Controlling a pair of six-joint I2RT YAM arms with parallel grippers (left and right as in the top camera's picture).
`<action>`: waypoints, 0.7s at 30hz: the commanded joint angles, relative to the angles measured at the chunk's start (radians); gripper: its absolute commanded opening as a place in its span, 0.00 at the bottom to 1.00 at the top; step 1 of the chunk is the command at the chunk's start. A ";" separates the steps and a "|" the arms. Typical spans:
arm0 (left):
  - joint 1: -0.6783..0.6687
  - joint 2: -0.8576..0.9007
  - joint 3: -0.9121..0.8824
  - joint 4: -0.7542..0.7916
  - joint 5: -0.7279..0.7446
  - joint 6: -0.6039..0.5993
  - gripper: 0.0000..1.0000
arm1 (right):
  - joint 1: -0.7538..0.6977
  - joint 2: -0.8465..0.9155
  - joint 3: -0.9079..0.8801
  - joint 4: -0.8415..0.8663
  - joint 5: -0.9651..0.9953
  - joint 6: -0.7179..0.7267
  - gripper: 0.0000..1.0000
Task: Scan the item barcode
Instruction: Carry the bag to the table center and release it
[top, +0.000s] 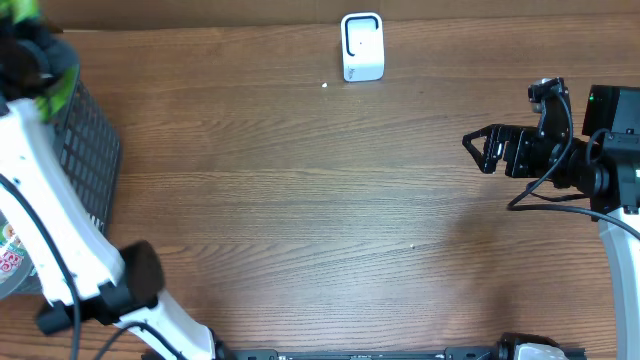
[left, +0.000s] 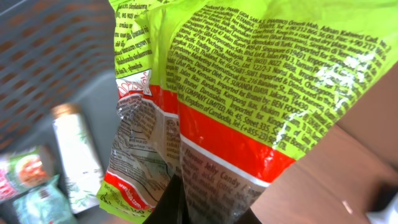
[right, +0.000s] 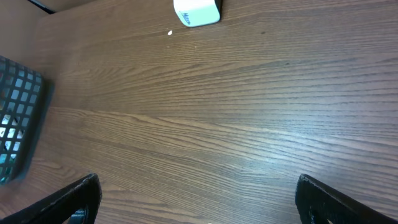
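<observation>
Hanging over the dark mesh basket (top: 85, 150), the lime-green and red plastic candy bag (left: 236, 93) is pinched in the closed left gripper (left: 181, 205). Pickup is judged done; presenting its barcode to the small white scanner (top: 362, 46) remains. The right gripper (top: 478, 150) is held wide, empty.

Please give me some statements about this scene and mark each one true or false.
1. The left gripper is shut on the green snack packet. True.
2. The right gripper holds the white scanner. False: it is open and empty, apart from the scanner.
3. The scanner stands near the far edge of the table. True.
4. The basket is on the robot's right. False: it is on the left.
5. A bottle lies in the basket. True.
</observation>
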 joint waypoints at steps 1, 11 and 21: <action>-0.152 -0.041 0.018 -0.051 -0.042 0.052 0.04 | 0.004 -0.003 0.024 0.006 0.002 -0.007 1.00; -0.592 0.051 -0.332 -0.105 -0.080 -0.130 0.04 | 0.004 -0.003 0.024 0.008 0.003 -0.007 1.00; -0.743 0.199 -0.779 0.194 0.001 -0.270 0.04 | 0.004 -0.003 0.024 0.005 0.003 -0.007 1.00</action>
